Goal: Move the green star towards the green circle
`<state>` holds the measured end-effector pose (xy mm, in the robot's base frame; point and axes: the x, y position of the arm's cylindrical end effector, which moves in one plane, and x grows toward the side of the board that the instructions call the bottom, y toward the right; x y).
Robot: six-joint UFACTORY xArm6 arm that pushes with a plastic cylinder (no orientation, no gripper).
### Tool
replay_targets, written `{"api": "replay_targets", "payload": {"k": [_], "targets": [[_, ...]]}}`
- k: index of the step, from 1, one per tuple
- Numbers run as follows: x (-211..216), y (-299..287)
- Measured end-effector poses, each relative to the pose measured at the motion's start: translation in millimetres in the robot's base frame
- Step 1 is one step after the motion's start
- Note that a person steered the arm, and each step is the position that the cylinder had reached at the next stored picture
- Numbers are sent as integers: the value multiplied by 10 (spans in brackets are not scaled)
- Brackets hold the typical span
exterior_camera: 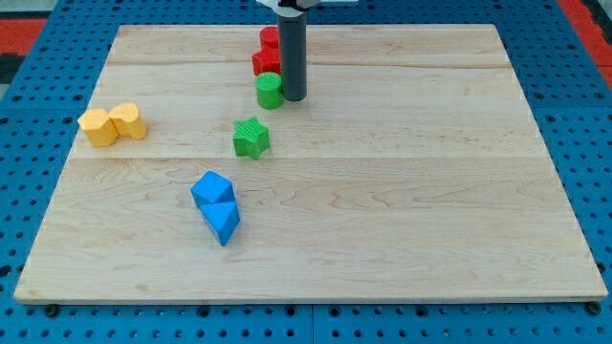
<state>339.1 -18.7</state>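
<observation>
So the wooden counter (402, 191) has everything bunched toward the view's left half, and I'm using the green circle (270, 90) as my reference for all of it. My tip (293, 98) sits just beside the green circle on the view's right, so close it looks like it's touching, though I can't say for sure from this angle. The rod itself runs straight up out of the view's top. There are no fingers on this rig at all, just the bare rod, so nothing is grasped or clenched here. The green star (251, 137) sits below the green circle toward the view's bottom and a touch to the view's left, near it but clearly apart, with bare wood between them. My tip is on the far side of the circle from the star, so it isn't touching the star. Right above the green circle, toward the view's top, are two red blocks: one red block (265, 62) sits up against the circle, and a second red block (271, 38) is behind that; their shapes are hard to make out since the rod covers part of them. Well off to the view's left of the circle, slightly lower, are two yellow blocks touching each other: a yellow hexagonal block (98, 126) and a yellow heart (129, 121). Further down past the star, toward the view's bottom left of the circle, are two blue blocks pressed together: a blue block (211, 188) and a blue wedge-like block (223, 223).
</observation>
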Motion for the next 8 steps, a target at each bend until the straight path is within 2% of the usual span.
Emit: {"api": "replay_targets", "payload": {"k": [1, 3, 5, 8], "targets": [[0, 3], [827, 361], [1330, -333], [945, -489]]}}
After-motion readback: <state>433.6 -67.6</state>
